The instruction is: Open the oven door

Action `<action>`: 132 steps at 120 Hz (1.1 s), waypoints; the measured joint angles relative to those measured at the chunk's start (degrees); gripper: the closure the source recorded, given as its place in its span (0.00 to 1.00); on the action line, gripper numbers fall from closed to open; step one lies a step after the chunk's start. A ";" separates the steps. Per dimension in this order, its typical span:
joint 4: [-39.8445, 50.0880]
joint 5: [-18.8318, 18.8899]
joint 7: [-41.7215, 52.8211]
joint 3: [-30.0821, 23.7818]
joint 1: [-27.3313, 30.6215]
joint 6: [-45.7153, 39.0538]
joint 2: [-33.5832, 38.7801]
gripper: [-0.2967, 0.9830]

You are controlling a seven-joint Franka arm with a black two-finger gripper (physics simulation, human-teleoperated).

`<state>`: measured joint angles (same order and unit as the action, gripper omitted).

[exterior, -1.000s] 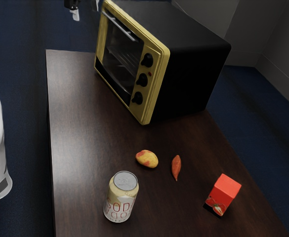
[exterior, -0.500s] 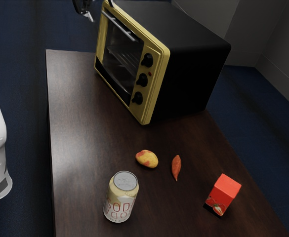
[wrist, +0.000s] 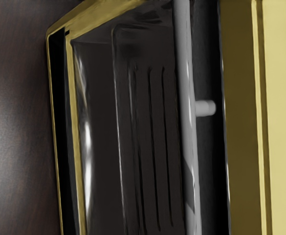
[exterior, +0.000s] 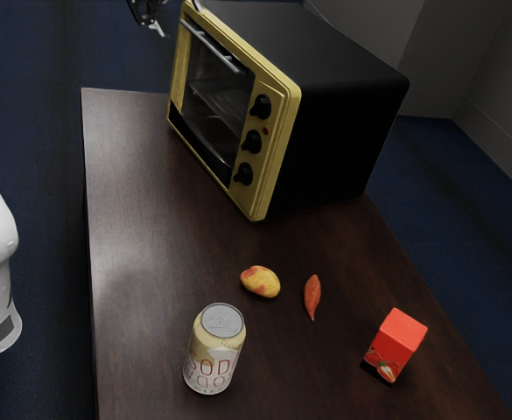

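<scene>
While the tabletop [exterior: 142, 262] holds one can [exterior: 213, 350], one carton [exterior: 396, 341], one potato [exterior: 261, 282], one sweet potato [exterior: 312, 297] and, by its far edge, one oven [exterior: 334, 114], the glassy, gray-handled oven door [exterior: 213, 92] is closed; the gripper [exterior: 178, 17], spread, grasps nothing.

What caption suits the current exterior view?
A yellow-fronted oven, door shut, the open pincer near its handle; a soda can, potato, orange-red tuber and red carton nearby.
</scene>
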<state>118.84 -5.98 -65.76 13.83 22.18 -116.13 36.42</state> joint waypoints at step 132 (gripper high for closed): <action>4.39 -3.41 14.03 -1.79 0.11 -6.05 -2.59 0.23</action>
<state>123.23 -9.39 -51.73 12.04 22.29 -122.18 33.83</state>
